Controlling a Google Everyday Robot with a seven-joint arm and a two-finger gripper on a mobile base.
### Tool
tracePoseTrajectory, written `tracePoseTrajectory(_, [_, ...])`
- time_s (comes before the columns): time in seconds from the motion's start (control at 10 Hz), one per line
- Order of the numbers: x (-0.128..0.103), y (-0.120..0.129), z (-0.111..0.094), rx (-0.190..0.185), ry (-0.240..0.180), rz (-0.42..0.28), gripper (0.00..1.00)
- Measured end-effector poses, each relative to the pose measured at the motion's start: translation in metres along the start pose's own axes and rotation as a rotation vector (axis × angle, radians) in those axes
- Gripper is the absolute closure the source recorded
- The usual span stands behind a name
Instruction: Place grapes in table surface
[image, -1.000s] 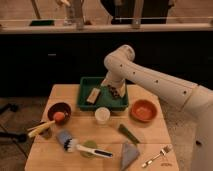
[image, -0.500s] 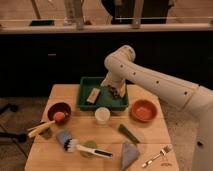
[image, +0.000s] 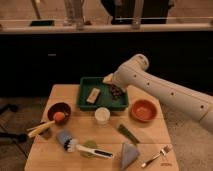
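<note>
Reaching over the green tray (image: 86, 85), wide-open gripper (image: 113, 86) well above the grapes (image: 118, 92).

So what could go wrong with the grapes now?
The pincer is high above the green tray and the grapes. They might get squashed or slip out. The tan block lies close by and could get bumped. The table is crowded, so landing room is tight.

Dark grapes (image: 118, 92) in tray (image: 84, 101) on tabletop (image: 152, 134) — beneath tool (image: 114, 87)
</note>
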Motion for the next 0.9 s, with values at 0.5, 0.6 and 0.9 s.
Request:
tracePoseTrajectory(0.5, [0.029, -0.017, 0.035, -0.066, -0.038, -0.088, 0.2])
tracePoseTrajectory(0.6, [0.033, -0.024, 0.043, -0.084, -0.049, -0.106, 0.2])
tracePoseTrajectory(0.9, [0.044, -0.041, 0.072, -0.133, -0.079, -0.147, 0.2])
